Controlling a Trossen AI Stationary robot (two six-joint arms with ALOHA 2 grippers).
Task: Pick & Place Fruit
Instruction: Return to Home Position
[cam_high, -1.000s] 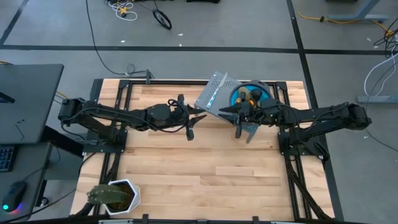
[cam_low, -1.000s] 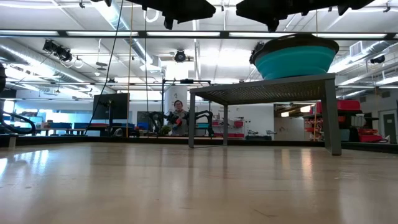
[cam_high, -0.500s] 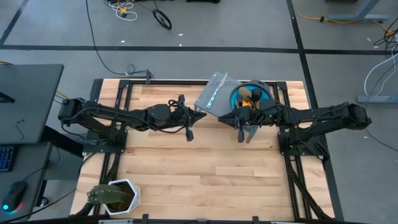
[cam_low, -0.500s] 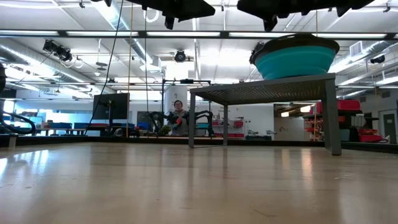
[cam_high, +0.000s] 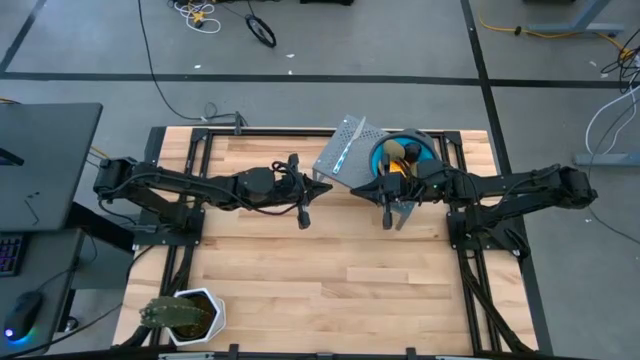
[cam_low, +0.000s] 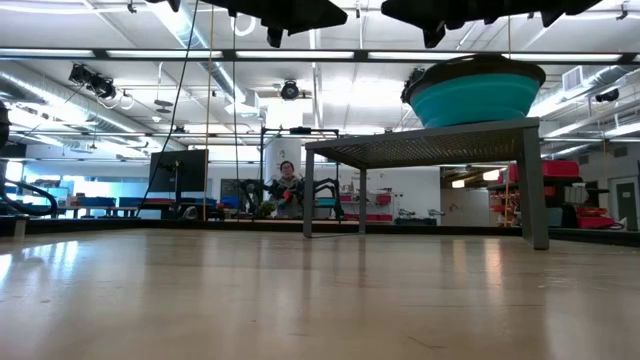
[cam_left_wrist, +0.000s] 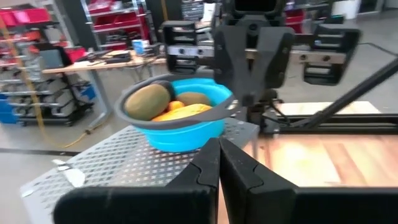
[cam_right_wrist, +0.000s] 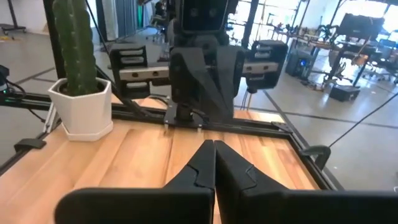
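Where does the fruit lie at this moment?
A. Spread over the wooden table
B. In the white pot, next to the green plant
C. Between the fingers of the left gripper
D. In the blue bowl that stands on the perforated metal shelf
D: in the left wrist view the fruit lies heaped inside the blue bowl, and the bowl stands on top of the perforated metal shelf.
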